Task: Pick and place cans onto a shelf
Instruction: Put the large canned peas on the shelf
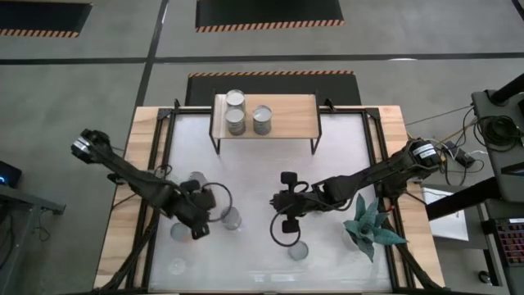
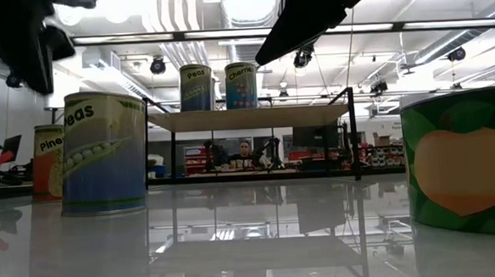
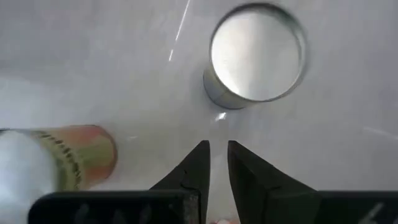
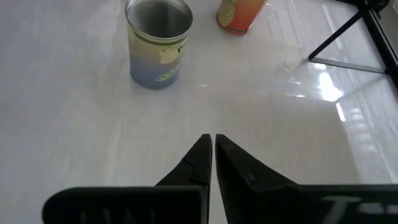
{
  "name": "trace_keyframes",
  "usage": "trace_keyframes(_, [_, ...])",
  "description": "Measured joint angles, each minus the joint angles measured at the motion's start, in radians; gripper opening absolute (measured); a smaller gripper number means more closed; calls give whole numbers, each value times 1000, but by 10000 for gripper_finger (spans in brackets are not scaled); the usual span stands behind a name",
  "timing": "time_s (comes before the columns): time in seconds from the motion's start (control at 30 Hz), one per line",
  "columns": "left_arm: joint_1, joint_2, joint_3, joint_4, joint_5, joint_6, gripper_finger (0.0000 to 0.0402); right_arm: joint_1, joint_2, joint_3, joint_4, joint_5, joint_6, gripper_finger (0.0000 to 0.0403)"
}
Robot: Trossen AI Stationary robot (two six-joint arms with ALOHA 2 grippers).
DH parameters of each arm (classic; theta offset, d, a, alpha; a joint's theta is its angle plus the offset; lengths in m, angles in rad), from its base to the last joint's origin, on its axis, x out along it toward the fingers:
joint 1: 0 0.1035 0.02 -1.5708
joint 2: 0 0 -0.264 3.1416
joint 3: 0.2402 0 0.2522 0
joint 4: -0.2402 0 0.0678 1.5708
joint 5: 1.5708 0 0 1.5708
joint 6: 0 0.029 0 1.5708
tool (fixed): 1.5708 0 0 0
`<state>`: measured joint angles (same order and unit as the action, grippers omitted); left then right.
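Note:
The light-wood shelf (image 1: 286,119) stands at the table's far edge with three cans (image 1: 236,121) on its left part. Several more cans stand upright on the white table: one (image 1: 232,218) beside my left gripper (image 1: 199,231), one (image 1: 297,250) near the front. My left gripper (image 3: 217,154) hangs over the table pointing down, its fingers all but shut with nothing between them, and a silver can top (image 3: 258,53) lies ahead of it. My right gripper (image 4: 213,146) is shut and empty above the table's middle (image 1: 278,199), slanting toward a blue-and-green can (image 4: 158,43).
A potted green plant (image 1: 372,229) stands at the table's right, close to my right arm. The shelf's thin black legs (image 4: 348,37) reach down to the table. In the low view a peas can (image 2: 104,153) and a green can (image 2: 465,157) stand near the front edge.

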<state>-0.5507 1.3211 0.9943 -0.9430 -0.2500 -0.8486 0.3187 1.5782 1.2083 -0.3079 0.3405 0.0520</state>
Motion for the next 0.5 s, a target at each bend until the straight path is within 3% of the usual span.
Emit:
trace_keyframes(0.3, [1,140,6,93,-4,-1,38,0,0,0,0,0,-14,9])
trace_keyframes(0.5, [14,165,8,291,-128,4,38,0,1,0,0,0,-13,9])
